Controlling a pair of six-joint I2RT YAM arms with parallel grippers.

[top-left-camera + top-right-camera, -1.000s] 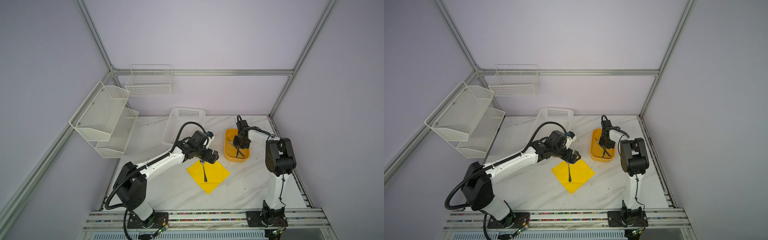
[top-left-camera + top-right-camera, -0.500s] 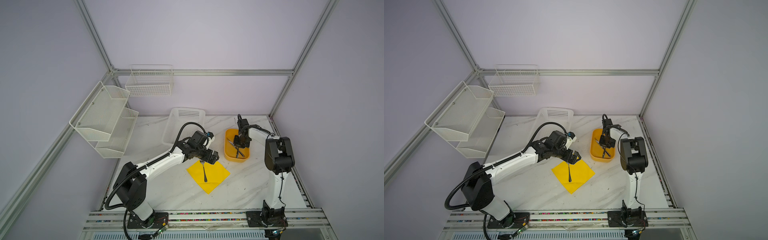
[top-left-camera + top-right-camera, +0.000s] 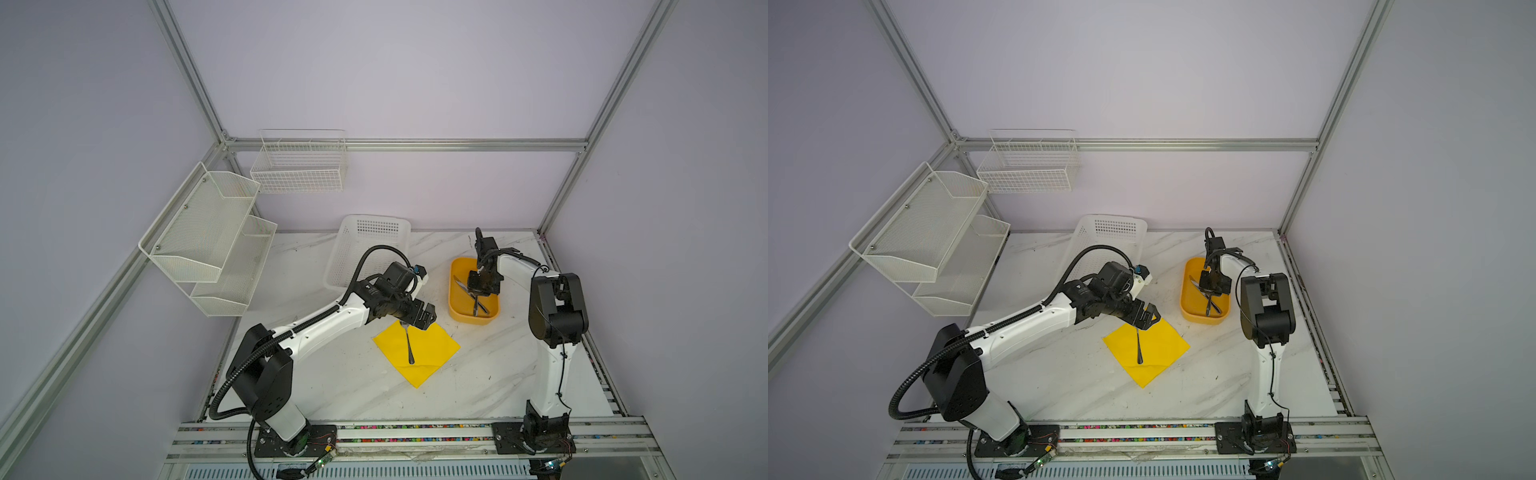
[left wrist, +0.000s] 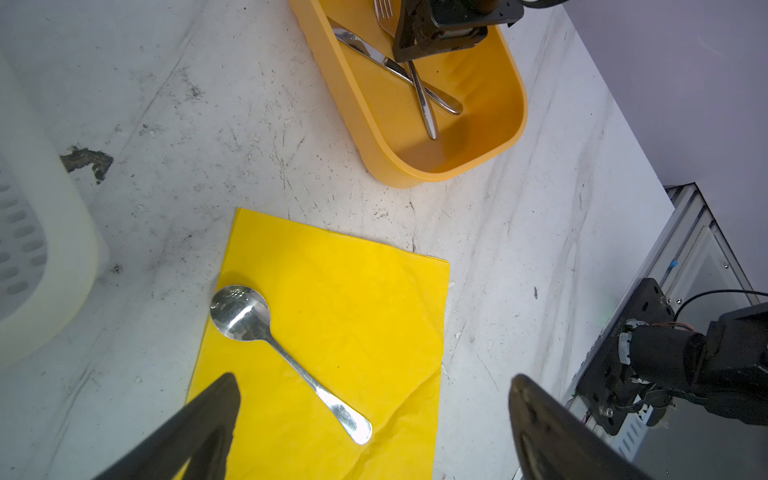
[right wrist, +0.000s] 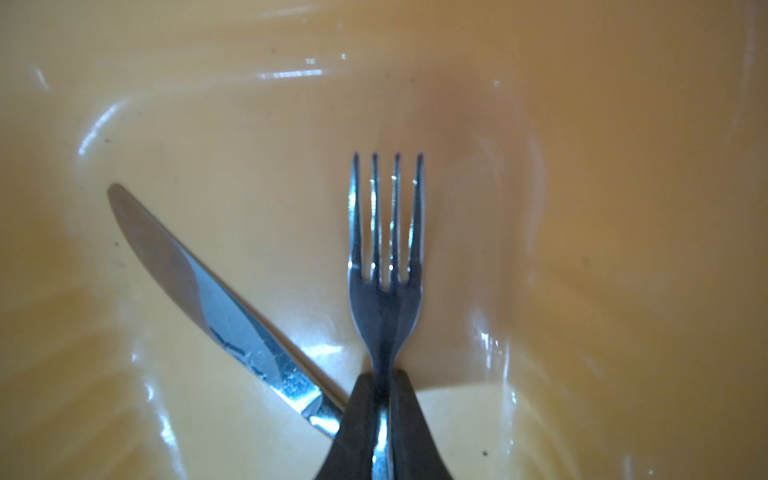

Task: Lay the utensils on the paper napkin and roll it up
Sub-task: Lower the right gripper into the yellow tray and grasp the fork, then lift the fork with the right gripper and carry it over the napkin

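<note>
On the far left, a white mesh shelf [image 3: 208, 232] hung on the frame, and a white plastic basket [image 3: 365, 245] stood at the back of the marble table [image 3: 332, 374].

The left gripper [image 3: 424, 318] hovered over the back corner of the paper napkin [image 3: 434, 349]. Its fingers [image 4: 216, 399] were spread wide and held nothing. The bright yellow napkin lay flat on the table, turned like a diamond in both top views. The spoon [image 4: 291, 361] lay on it face up, its bowl right at one edge of the sheet and its handle pointing toward the front rail.

Just beyond the napkin to the right stood the orange tub [image 3: 473, 319], apart from the sheet. Inside it, the fork [image 5: 384, 291] and the knife [image 5: 216, 307] lay crossed, the fork's handle over the knife's.

The right gripper [image 5: 382, 382] reached down into the tub. Its fingers [image 5: 357, 407] were pressed against the fork's neck from both sides, just behind the tines. Whether the fork had left the tub floor could not be told.
</note>
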